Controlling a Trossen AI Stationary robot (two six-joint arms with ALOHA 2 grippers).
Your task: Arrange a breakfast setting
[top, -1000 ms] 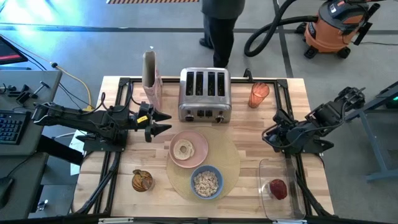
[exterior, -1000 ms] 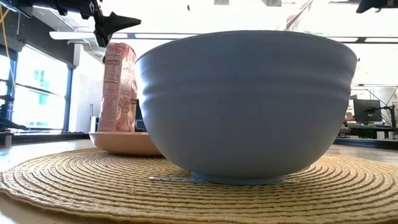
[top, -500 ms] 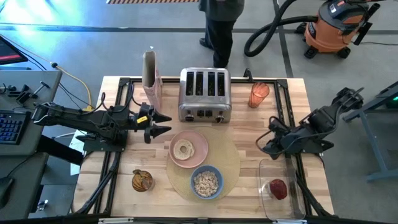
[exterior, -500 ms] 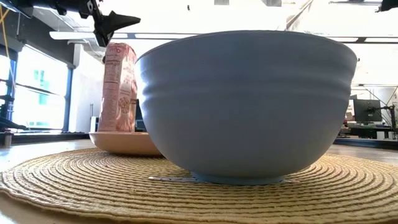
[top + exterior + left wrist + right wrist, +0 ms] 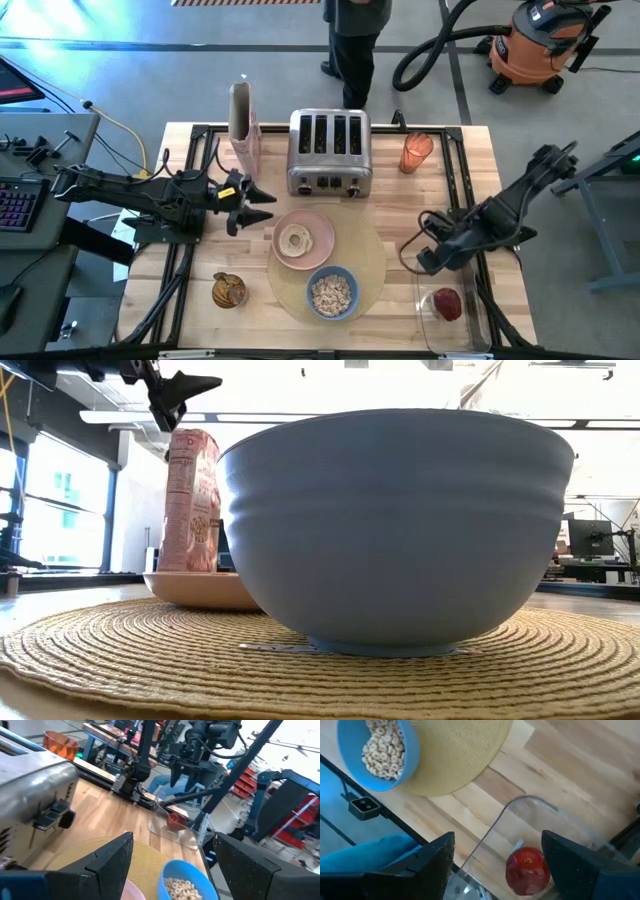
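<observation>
High view: bagel [image 5: 296,240] on plate [image 5: 318,226], cereal bowl [image 5: 332,293] on mat [image 5: 368,262], fruit [image 5: 446,303] in clear tray [image 5: 432,272]. Right gripper [image 5: 424,260] spread wide, empty, above it. Right wrist view: fruit's next, needs a drop-and-pinch. Left gripper [image 5: 255,195] waits, released.

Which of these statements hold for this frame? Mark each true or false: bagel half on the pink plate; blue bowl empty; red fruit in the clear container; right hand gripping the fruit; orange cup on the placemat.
1. The bagel half lies on the pink plate. True.
2. The blue bowl is empty. False: it holds cereal.
3. The red fruit sits in the clear container. True.
4. The right hand grips the fruit. False: its fingers are open above the container, and the fruit lies free between them in the right wrist view.
5. The orange cup stands on the placemat. False: it stands on bare wood beside the toaster.
</observation>
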